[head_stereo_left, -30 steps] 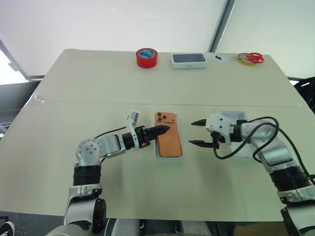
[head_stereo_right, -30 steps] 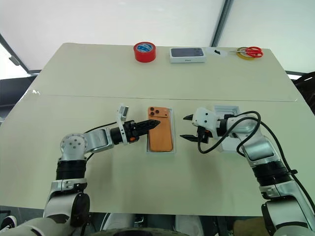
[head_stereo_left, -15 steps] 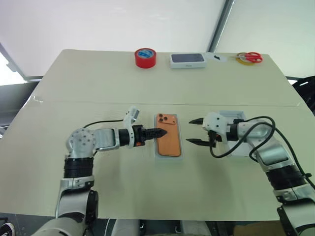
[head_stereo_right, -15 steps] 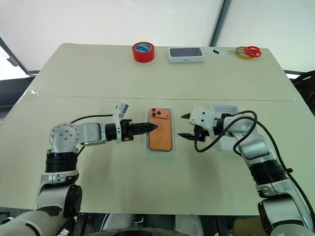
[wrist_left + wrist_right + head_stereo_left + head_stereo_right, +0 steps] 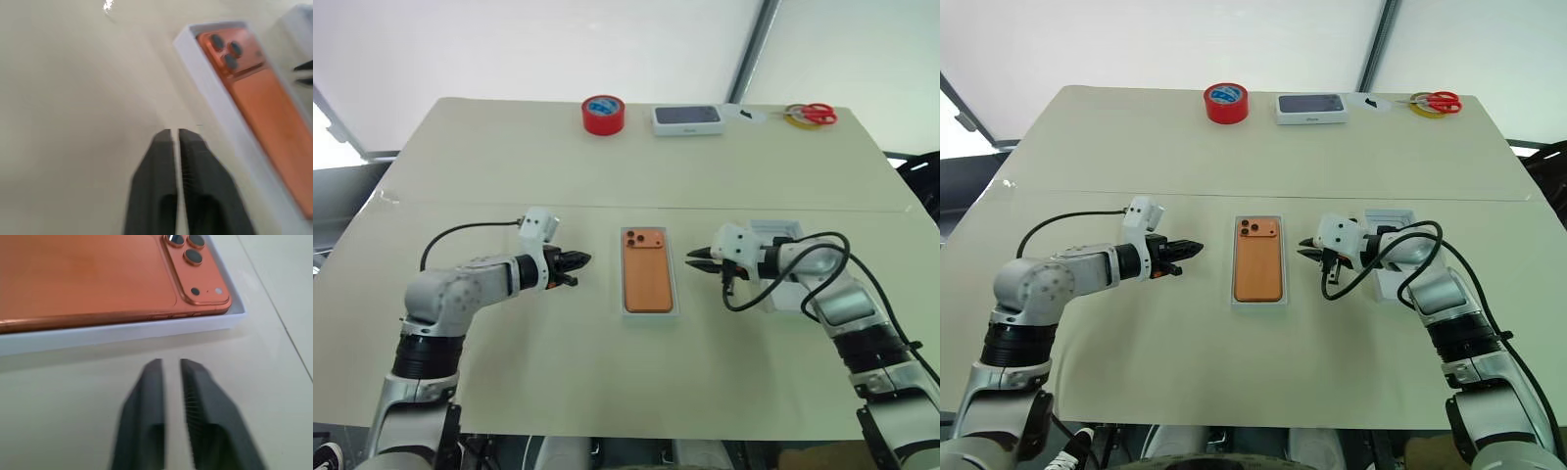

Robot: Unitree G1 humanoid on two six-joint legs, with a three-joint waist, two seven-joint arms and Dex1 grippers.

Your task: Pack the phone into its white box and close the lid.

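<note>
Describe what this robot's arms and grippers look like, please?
Both arms are built of silver-grey metal segments with rounded joints and black bands between them. Each ends in a white block at the wrist, from which a loose black cable loops back along the arm. The left gripper and right gripper each have two slim black fingers tapering to points, ribbed on their inner faces.

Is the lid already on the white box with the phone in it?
No, the orange phone lies uncovered in the white box, its camera lenses showing, while the lid sits on the table beside the right arm.
</note>
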